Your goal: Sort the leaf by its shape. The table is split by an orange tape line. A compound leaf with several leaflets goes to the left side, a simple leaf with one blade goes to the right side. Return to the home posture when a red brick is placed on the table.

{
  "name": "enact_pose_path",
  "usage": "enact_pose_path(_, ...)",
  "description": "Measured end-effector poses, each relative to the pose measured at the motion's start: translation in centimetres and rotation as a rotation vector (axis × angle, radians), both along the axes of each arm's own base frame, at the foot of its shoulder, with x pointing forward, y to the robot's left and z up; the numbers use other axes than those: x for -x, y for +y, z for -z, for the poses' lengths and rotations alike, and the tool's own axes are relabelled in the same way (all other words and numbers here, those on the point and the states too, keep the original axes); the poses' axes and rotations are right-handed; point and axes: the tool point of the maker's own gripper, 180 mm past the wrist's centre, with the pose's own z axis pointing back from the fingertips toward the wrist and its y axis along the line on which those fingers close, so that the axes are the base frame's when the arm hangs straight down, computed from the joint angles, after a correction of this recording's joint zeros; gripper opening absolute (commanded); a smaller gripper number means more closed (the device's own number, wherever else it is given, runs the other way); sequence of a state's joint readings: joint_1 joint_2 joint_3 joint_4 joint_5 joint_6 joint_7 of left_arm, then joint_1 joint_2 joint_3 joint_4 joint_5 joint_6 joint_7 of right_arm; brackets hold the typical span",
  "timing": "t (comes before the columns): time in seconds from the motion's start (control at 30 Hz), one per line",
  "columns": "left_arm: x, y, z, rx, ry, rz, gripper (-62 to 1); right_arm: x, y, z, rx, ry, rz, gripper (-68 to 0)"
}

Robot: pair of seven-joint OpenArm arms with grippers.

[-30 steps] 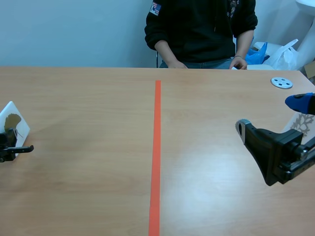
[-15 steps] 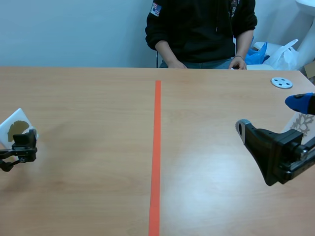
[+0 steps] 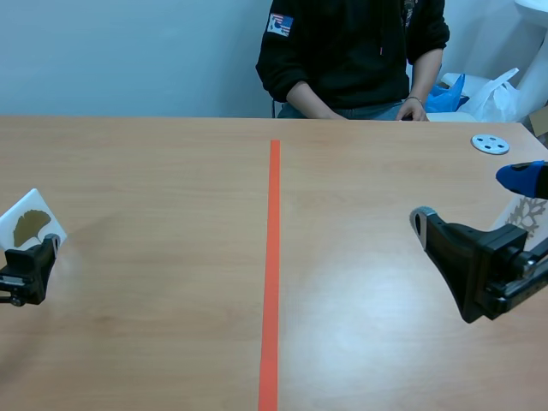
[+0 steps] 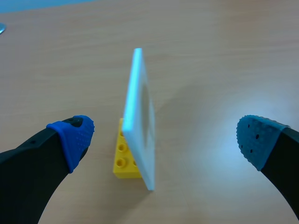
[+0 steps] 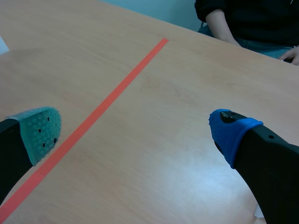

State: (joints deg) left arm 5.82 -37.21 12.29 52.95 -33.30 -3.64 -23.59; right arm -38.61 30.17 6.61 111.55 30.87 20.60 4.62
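Observation:
A white card (image 3: 31, 224) printed with a brown fan-shaped leaf stands at the table's far left, propped on a small yellow brick (image 4: 124, 157). In the left wrist view the card (image 4: 139, 116) shows edge-on, between my open fingers and touching neither. My left gripper (image 3: 31, 267) sits just in front of the card, open and holding nothing. My right gripper (image 3: 471, 204) hovers open and empty over the right half of the table, and its own view (image 5: 135, 128) shows bare tabletop between the fingers. The orange tape line (image 3: 271, 265) runs down the table's middle.
A person sits across the table with hands (image 3: 416, 110) at the far edge. A white round disc (image 3: 490, 143) lies at the back right. Another white card (image 3: 523, 214) with a pale leaf print stands behind my right gripper. Plastic bags (image 3: 488, 94) lie beyond the table.
My left gripper has opened and let go of the leaf card, then drawn back a little toward the near edge. The card now stands by itself. My right arm has not moved.

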Motion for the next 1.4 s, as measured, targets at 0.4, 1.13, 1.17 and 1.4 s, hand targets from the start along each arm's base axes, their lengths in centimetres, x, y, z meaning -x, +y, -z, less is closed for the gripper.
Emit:
enact_pose_path(0.4, 3.9, -7.0, -4.7, 0.094, -0.038, 0.157, 1.4, 0.0, 0.0, 0.0, 0.0, 0.0, 0.0, 0.4)
enact_pose_path(1.13, 8.5, -17.4, -7.8, 0.218, 0.048, 0.312, 1.4, 0.0, 0.0, 0.0, 0.0, 0.0, 0.0, 0.4)
enact_pose_path(1.17, 8.5, -17.5, -7.7, 0.205, 0.047, 0.32, 1.4, 0.0, 0.0, 0.0, 0.0, 0.0, 0.0, 0.4)
enact_pose_path(1.4, 8.4, -17.7, -8.2, 0.212, 0.017, 0.335, 1.4, 0.0, 0.0, 0.0, 0.0, 0.0, 0.0, 0.4)
